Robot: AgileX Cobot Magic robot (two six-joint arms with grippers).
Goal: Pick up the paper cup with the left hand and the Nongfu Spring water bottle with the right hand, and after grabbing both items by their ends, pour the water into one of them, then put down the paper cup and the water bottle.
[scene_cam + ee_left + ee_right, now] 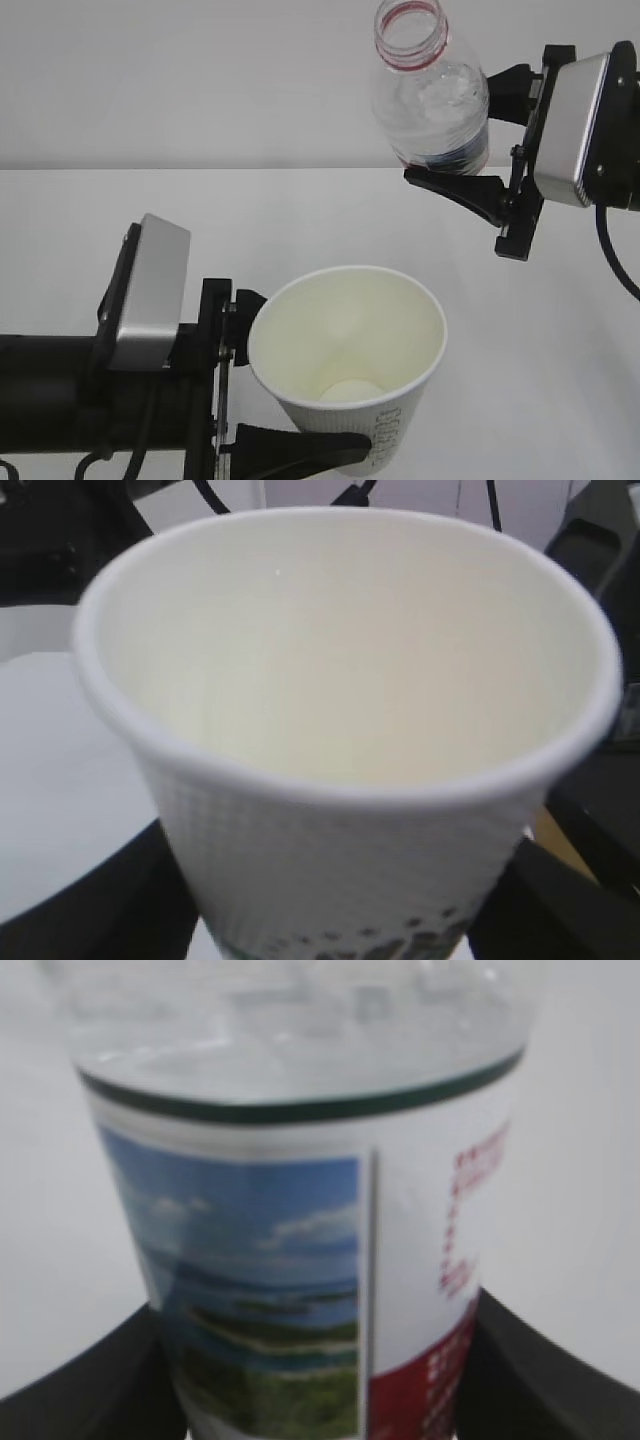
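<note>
Left hand (300,385): reaching in level from the left edge at the near side of the exterior view, its silver-grey module facing up and tilted a little; the black fingers (300,447) are standing well apart and pressing on the two sides of the paper cup.
Paper cup (350,385): sitting in the left hand's grip at near centre, mouth up and tipping slightly toward the camera; the cream inside is showing down to its round bottom, and no liquid can be made out in it. In the left wrist view the cup (340,740) is filling the frame, dimpled wall below the rim.
Right hand (470,125): coming in from the far right, higher than the left hand, module turned toward the camera; its jaws are standing wide and closing on the lower body of the Nongfu Spring water bottle.
Nongfu Spring water bottle (430,95): hanging uncapped, roughly upright, open mouth with red neck ring at the top edge, above and to the right of the cup, apart from it. The right wrist view is showing its landscape label (260,1290) between the dark fingers (90,1390).
Water (300,1050): lying level just above the label.
Table (100,230): white, spreading beneath both arms.
</note>
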